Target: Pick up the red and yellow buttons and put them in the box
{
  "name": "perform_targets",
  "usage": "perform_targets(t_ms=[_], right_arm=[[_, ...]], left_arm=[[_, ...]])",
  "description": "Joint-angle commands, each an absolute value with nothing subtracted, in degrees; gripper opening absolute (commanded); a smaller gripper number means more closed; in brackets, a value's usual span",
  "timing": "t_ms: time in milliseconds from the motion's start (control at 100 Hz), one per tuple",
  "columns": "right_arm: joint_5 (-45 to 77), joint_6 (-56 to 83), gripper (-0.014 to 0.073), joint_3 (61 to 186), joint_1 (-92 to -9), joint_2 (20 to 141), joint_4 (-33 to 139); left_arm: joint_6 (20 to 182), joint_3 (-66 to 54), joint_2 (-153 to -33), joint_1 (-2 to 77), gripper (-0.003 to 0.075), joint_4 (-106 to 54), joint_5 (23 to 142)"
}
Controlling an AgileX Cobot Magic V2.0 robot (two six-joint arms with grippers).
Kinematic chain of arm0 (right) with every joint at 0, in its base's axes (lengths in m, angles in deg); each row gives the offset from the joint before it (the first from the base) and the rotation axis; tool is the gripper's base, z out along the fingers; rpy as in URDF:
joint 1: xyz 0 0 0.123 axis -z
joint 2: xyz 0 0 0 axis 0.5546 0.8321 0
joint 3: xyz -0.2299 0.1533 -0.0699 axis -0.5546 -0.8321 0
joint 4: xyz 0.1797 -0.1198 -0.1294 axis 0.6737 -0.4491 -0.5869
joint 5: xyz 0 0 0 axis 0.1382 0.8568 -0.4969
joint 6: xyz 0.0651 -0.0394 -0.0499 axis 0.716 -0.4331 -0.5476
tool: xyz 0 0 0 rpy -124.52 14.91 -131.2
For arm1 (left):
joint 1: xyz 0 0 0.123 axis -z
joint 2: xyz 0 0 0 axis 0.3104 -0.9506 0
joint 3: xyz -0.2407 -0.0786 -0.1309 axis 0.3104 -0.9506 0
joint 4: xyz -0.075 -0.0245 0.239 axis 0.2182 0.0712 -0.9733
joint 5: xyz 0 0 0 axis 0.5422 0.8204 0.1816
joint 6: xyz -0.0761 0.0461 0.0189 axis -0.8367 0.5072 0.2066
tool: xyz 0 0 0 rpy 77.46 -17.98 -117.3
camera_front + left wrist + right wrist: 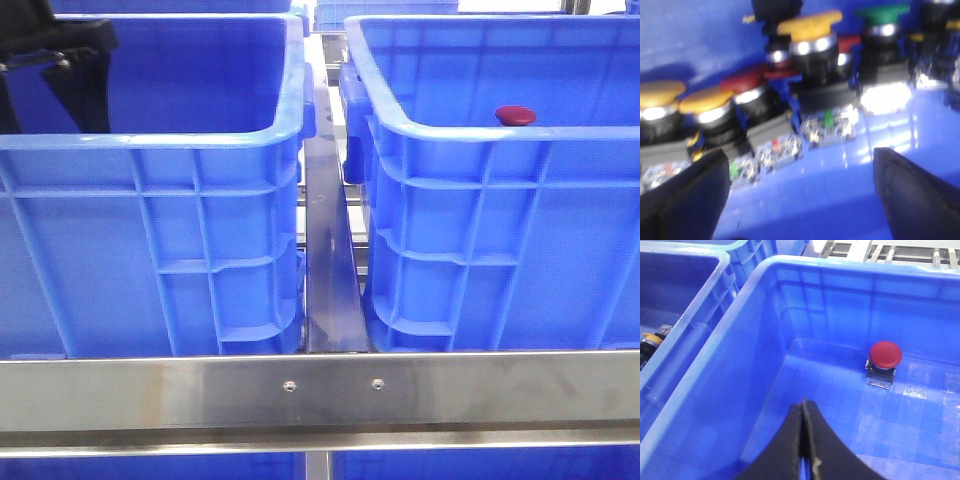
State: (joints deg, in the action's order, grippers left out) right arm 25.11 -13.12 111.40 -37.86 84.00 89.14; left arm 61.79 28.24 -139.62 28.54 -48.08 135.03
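The box (470, 130) is the right-hand blue crate, and one red button (515, 115) on its grey base lies inside it. In the right wrist view that red button (885, 355) rests on the floor of the box (840, 267), and my right gripper (803, 406) hangs shut and empty above the near side. My left gripper (800, 195) is down inside the left crate (150, 140), open, with nothing between its fingers. Just beyond it stand a yellow button (810, 25), a dark red button (745, 80) and two more yellow ones (705, 99).
A green button (882, 12) and black-bodied switches crowd the same row in the left crate. The left arm (55, 60) shows in that crate's far left corner. A metal rail (330, 260) runs between the crates, and a steel bar (320, 390) crosses in front.
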Motion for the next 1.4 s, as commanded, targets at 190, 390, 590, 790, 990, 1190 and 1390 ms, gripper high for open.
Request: perform_targets(t_ms=[190, 390, 590, 790, 990, 1190, 1390], right_arm=[[22.5, -13.5, -0.0064, 112.9, -37.8, 82.6, 90.5], [21.9, -13.5, -0.0064, 112.9, -37.8, 82.6, 90.5], [21.9, -13.5, -0.0064, 112.9, -37.8, 82.6, 90.5], [21.7, -13.5, -0.0064, 112.9, -37.8, 82.6, 90.5], [21.7, -13.5, -0.0064, 112.9, -37.8, 82.6, 90.5], [21.5, -13.5, -0.0064, 112.9, -37.8, 82.6, 90.5], [21.7, -13.5, -0.0064, 113.0, -37.8, 82.6, 90.5]], left_arm=[[60.4, 30.2, -139.6, 29.9, 0.0558, -46.8, 129.0], [60.2, 30.3, -141.4, 29.9, 0.0557, -46.8, 126.8], [60.2, 30.3, -143.0, 29.9, 0.0557, -46.8, 126.7], [60.3, 30.3, -143.0, 29.9, 0.0381, -46.8, 126.7], [60.4, 30.3, -143.0, 29.9, 0.0107, -46.8, 126.8], [62.8, 30.3, -141.5, 29.9, 0.0106, -46.3, 127.2], [75.7, 30.3, -136.3, 29.9, 0.0106, -38.3, 129.4]])
